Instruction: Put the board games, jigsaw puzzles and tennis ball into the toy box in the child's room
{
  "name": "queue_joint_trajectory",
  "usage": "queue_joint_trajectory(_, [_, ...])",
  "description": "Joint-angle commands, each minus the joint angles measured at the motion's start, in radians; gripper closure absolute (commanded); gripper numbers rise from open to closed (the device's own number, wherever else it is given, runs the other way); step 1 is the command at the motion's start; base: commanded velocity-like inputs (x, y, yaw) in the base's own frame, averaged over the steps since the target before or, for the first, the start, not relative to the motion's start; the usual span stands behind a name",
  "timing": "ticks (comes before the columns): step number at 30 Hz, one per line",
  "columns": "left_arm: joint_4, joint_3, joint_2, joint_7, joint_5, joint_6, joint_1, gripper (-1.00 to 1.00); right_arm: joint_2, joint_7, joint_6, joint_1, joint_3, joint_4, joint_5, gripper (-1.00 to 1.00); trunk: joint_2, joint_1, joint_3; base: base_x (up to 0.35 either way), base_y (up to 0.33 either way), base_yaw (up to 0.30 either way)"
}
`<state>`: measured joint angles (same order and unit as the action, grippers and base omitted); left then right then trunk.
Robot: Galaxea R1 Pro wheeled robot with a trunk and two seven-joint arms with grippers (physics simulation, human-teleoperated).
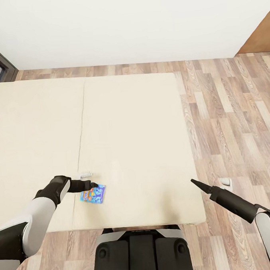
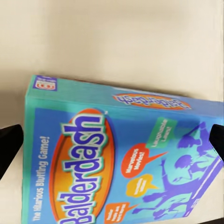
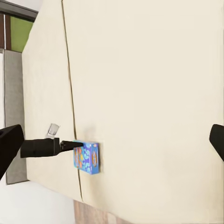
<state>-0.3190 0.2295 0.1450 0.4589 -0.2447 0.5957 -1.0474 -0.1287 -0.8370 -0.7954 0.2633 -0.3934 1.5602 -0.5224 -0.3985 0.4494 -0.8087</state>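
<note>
At the beige bed (image 1: 130, 131), near its front edge, the small blue board game (image 1: 93, 194) is between the left gripper's (image 1: 96, 187) fingers, though a closed grip cannot be told; likely light, rigid, best pinched across its thin edges.

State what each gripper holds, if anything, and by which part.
Left gripper straddles the blue board game at the bed; a closed grip cannot be told. Right gripper holds nothing.
</note>
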Motion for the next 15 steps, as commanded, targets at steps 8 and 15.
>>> queue_joint_trajectory(8, [-0.002,0.008,-0.001,0.007,-0.010,0.007,0.000,-1.00,0.000,-0.002,-0.005,0.001,-0.001,0.000,-0.002,-1.00,-0.002,0.001,-0.001,0.000,-0.256,0.000])
queue_joint_trajectory(15, [-0.002,0.009,0.000,0.007,-0.010,0.007,0.000,-1.00,0.000,-0.002,-0.005,0.001,-0.001,0.000,-0.002,-1.00,-0.002,0.001,-0.001,0.000,-0.105,0.000])
